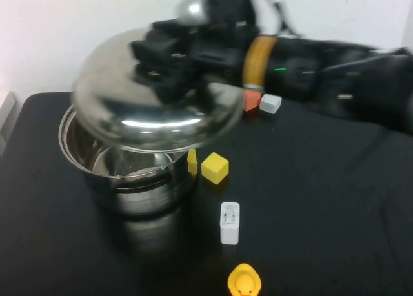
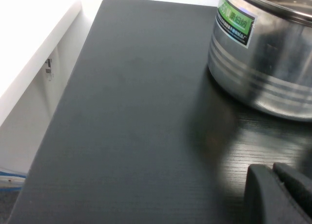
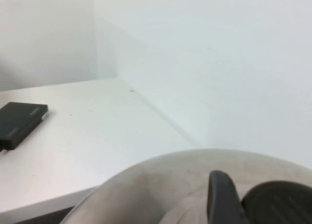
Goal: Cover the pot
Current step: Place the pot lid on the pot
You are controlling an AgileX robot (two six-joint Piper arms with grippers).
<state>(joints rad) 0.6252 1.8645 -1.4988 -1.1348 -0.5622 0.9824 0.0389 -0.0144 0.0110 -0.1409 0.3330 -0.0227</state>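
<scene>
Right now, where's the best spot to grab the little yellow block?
Take the yellow block by two opposite flat sides, from above: it sits apart from the pot. The right gripper holds the lid above the pot; the left gripper waits beside it.

Green label [image 2: 236,20] on pot [image 2: 265,63], seemingly unreadable

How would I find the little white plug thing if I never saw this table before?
Start at the big shiny pot, which the right gripper is holding a lid over; the left gripper sits off beside the pot. Near its right side is a yellow cube. Just nearer the camera lies the white charger, flat and rectangular, unlike the rubber duck below it.
</scene>
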